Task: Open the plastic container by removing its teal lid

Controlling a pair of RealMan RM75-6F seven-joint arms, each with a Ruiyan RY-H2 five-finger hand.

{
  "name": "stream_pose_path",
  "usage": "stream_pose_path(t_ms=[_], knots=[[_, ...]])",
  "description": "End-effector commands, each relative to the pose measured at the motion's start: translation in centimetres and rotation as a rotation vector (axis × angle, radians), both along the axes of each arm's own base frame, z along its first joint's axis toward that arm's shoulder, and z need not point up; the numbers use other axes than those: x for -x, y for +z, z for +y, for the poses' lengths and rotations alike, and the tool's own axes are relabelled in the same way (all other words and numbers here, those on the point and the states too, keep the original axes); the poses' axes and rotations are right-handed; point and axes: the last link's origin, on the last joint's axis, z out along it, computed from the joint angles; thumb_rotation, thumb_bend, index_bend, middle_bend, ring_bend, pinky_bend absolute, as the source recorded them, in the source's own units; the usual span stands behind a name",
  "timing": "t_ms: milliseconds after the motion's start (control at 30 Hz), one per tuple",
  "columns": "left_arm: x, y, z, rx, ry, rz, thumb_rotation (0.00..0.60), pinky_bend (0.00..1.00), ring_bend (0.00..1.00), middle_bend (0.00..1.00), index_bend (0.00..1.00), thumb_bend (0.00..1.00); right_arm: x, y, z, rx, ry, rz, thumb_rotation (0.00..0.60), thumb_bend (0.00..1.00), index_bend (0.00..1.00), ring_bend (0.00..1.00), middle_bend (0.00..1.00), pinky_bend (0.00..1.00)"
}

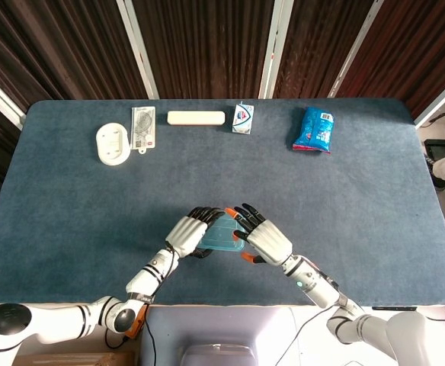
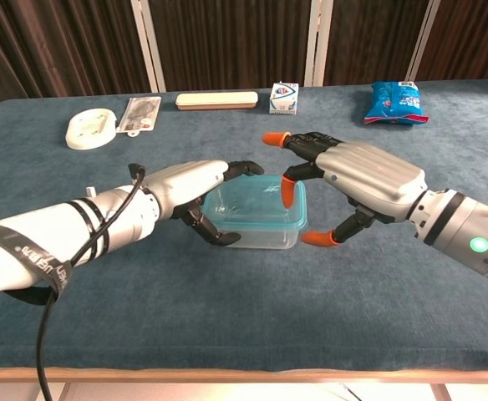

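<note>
The clear plastic container (image 2: 261,230) with its teal lid (image 2: 252,200) stands near the table's front edge, lid on; the head view shows the lid (image 1: 221,233) too. My left hand (image 2: 185,190) holds the container's left end, fingers lying over the lid's edge and thumb against the front wall. My right hand (image 2: 361,177) is at the right end with its orange-tipped fingers spread. One fingertip (image 2: 287,195) is at the lid's right rim and the thumb hangs just off the right front corner. It grips nothing. In the head view both hands (image 1: 186,232) (image 1: 264,238) flank the lid.
Along the table's far side lie a white round dish (image 1: 113,143), a flat packaged item (image 1: 143,126), a cream oblong case (image 1: 196,118), a small carton (image 1: 243,118) and a blue snack bag (image 1: 314,128). The table's front edge runs just behind my wrists.
</note>
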Motion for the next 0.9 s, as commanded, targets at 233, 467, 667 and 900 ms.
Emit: stream_pose_path(t_ms=[233, 467, 667, 900], knots=[[0.10, 0.01, -0.09, -0.001, -0.005, 0.011, 0.600, 0.25, 0.14, 0.23, 0.08, 0.31, -0.46, -0.37, -0.07, -0.011, -0.002, -0.016, 0.600, 0.43, 0.62, 0.00, 0.05, 0.00], [0.21, 0.03, -0.08, 0.002, 0.003, 0.012, 0.600, 0.25, 0.14, 0.23, 0.08, 0.31, -0.72, -0.27, -0.12, -0.004, -0.003, -0.031, 0.600, 0.43, 0.62, 0.00, 0.06, 0.00], [0.21, -0.09, -0.19, 0.007, -0.002, 0.016, 0.600, 0.25, 0.14, 0.23, 0.08, 0.31, -0.74, -0.33, -0.10, -0.004, -0.005, -0.030, 0.600, 0.43, 0.62, 0.00, 0.06, 0.00], [0.28, -0.33, -0.19, 0.012, -0.002, 0.021, 0.600, 0.26, 0.14, 0.23, 0.08, 0.31, -0.75, -0.23, -0.03, -0.017, -0.017, -0.046, 0.600, 0.43, 0.61, 0.00, 0.06, 0.00]])
